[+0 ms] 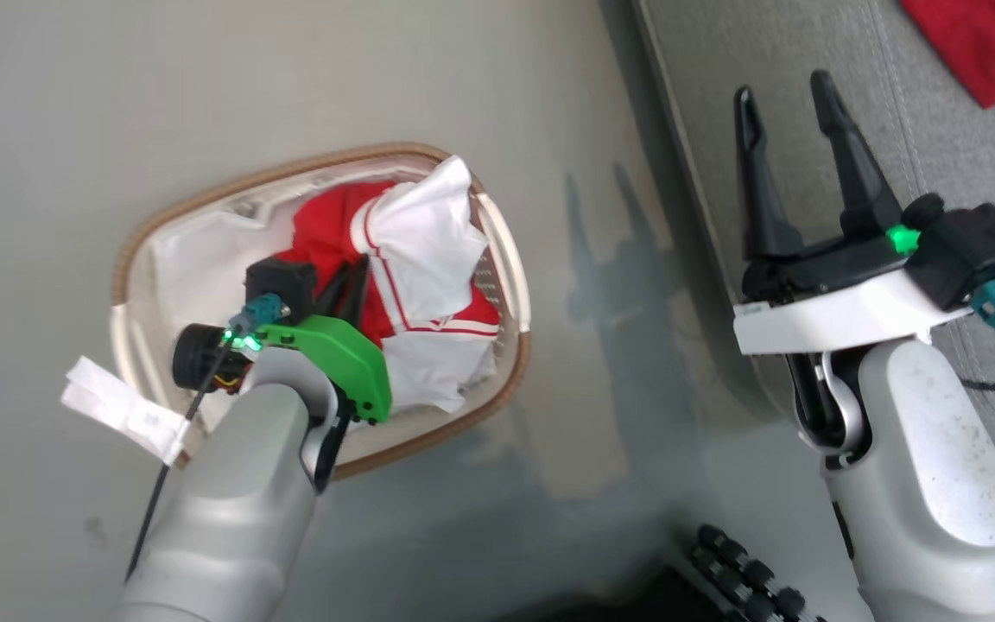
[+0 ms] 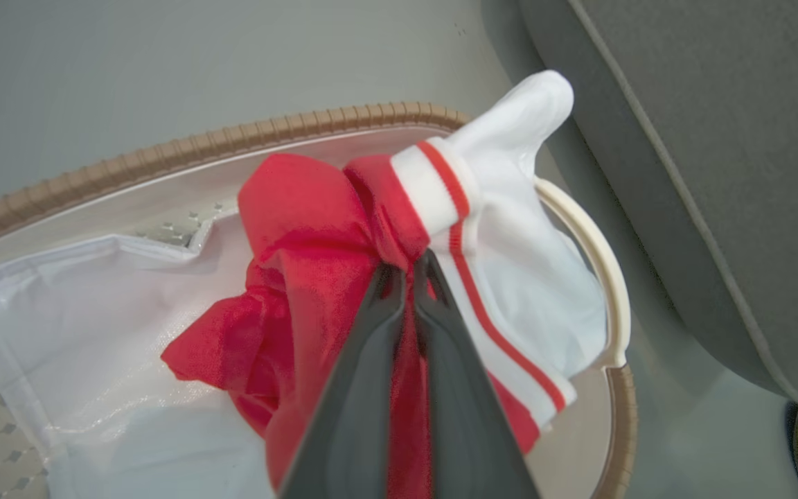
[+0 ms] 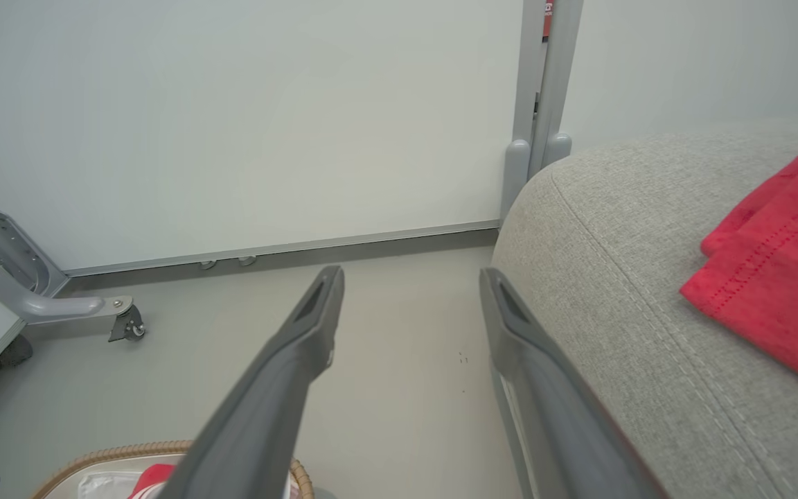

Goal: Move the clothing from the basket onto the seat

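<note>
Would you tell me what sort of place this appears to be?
Probably a lab or test space staged as a living room: a grey fabric sofa seat, a laundry basket, and a pale partition panel on a castered frame.

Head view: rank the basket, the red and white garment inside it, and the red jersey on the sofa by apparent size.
1. Basket.
2. Red and white garment.
3. Red jersey, but the frame's edge cuts it off, so its true size is unsure.
</note>
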### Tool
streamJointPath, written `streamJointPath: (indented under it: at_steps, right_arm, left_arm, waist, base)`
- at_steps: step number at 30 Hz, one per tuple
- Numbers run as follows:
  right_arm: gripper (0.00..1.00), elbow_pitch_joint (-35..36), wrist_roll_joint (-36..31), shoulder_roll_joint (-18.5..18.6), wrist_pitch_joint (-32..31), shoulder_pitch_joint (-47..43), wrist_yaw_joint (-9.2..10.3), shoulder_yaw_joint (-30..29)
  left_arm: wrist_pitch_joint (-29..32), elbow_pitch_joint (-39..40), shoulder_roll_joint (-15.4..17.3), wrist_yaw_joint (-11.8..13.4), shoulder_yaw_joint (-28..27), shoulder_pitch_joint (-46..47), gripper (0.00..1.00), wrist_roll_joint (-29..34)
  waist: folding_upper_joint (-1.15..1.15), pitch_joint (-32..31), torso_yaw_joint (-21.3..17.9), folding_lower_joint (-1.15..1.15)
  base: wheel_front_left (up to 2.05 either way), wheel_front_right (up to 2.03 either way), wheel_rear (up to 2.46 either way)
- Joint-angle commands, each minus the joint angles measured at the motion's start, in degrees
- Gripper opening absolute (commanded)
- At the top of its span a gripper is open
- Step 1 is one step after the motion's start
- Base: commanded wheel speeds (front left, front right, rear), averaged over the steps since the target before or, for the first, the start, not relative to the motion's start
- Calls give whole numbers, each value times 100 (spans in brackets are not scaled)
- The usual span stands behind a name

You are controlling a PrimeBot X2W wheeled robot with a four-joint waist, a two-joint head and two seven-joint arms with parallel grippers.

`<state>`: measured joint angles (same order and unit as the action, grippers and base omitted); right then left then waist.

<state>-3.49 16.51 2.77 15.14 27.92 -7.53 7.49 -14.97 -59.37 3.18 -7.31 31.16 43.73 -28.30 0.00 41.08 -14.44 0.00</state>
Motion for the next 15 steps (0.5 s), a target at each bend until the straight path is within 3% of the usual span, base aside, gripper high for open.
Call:
streamJointPath:
  at_steps: [1,15]
  right_arm:
    - [100,-68,-100,43,1,-145,8,-50]
    - [100,-544,-301,120,1,-985,7,-284]
  left_arm:
    - [-26,235,12,-26,0,-210,0,-58]
    - [-26,2591,194,-27,-240,-1410,0,1]
  waist:
    - [0,-786,720,0]
    - [0,-2276,1453,0]
  base:
    - [0,0,0]
    - [0,0,0]
